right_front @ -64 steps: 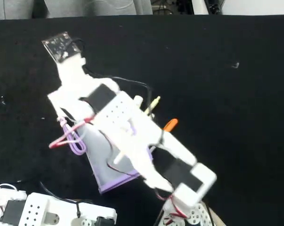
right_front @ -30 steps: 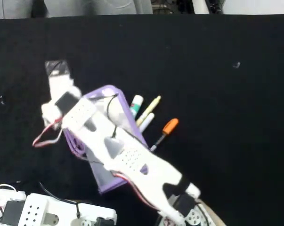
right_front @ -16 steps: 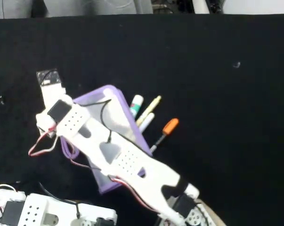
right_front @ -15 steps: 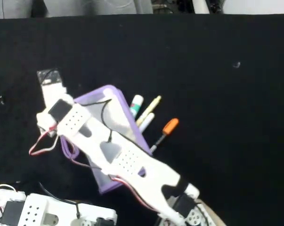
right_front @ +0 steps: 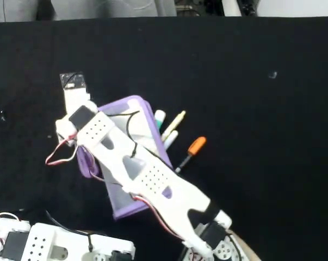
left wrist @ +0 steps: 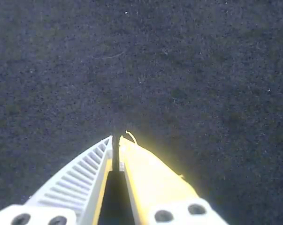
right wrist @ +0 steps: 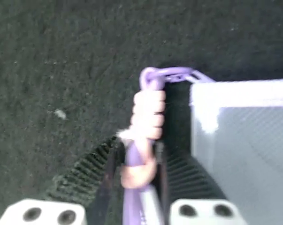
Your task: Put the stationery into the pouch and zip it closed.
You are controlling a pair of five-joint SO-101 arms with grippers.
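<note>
A purple-edged pouch (right_front: 141, 124) lies at the table's near left, mostly under my right arm (right_front: 131, 163). In the right wrist view my right gripper (right wrist: 136, 154) is closing on the pouch's purple strap (right wrist: 153, 77), which carries pink beads (right wrist: 148, 115); the pouch corner (right wrist: 235, 126) lies just beside it. To the pouch's right lie a teal-capped marker (right_front: 159, 116), a yellow pen (right_front: 175, 120), a white pen (right_front: 169, 137) and an orange-capped pen (right_front: 195, 147). My left gripper (left wrist: 115, 140) is shut with nothing in it, over bare black cloth.
The left arm's base (right_front: 44, 242) sits folded at the near left edge. Black cloth (right_front: 261, 136) covers the table, with wide open room to the right and at the back. A red cable loop (right_front: 57, 157) hangs beside the right arm's wrist.
My right arm came down over the pouch's left side, swung left, then drew back to the right. The pouch has shifted slightly rightward with it. The pens have stayed in place.
</note>
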